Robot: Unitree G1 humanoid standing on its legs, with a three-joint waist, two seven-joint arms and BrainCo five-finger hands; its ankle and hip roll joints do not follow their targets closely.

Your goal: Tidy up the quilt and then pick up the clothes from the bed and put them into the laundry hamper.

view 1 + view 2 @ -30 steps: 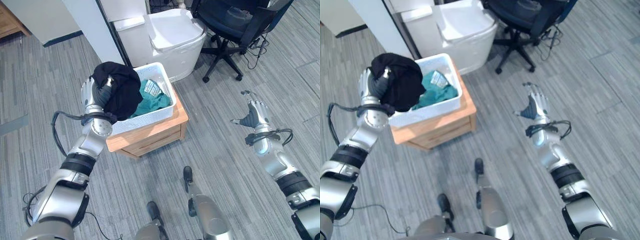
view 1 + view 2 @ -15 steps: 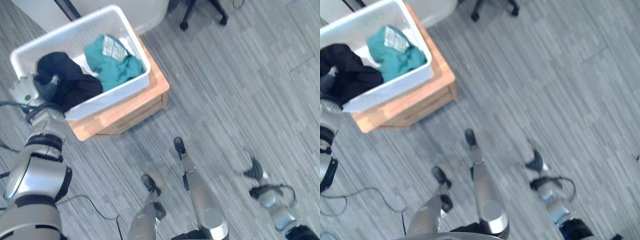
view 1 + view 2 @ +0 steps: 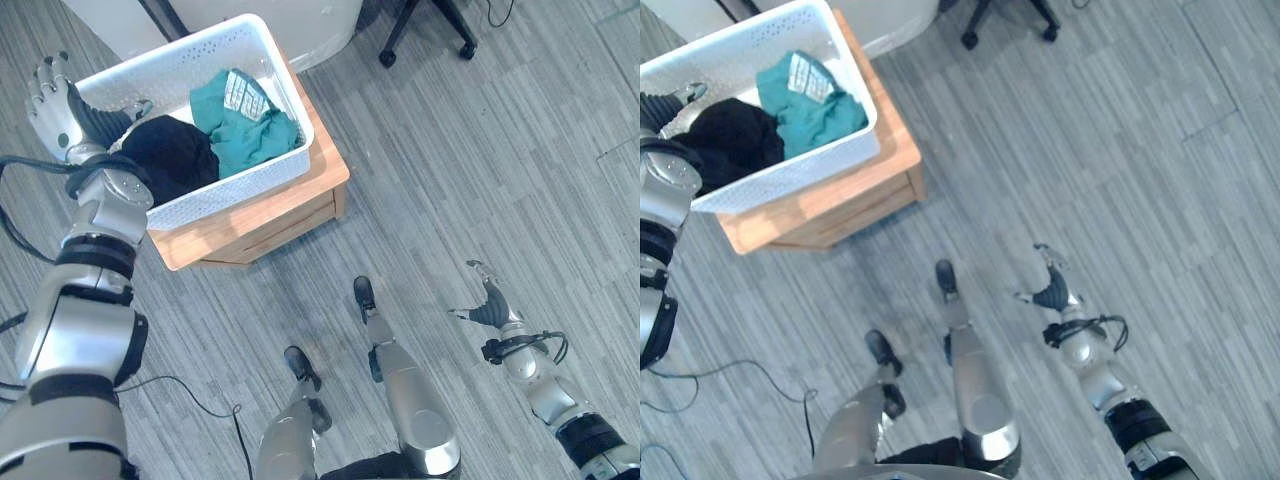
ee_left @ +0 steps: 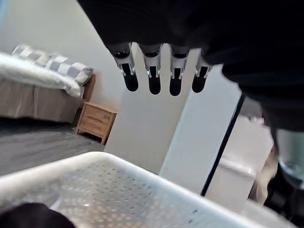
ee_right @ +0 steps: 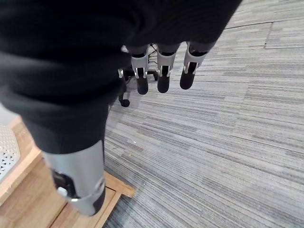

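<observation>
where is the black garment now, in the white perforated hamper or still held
In the white perforated hamper: black garment lies beside the teal one; left hand is open.

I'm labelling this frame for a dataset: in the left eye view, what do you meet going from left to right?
left hand → black garment in the white hamper → teal garment → bare grey floor → right hand

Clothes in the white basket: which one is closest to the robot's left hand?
The black garment. It lies at the end of the laundry hamper right beside the open left hand, while the teal garment sits farther along, toward the other end.
</observation>
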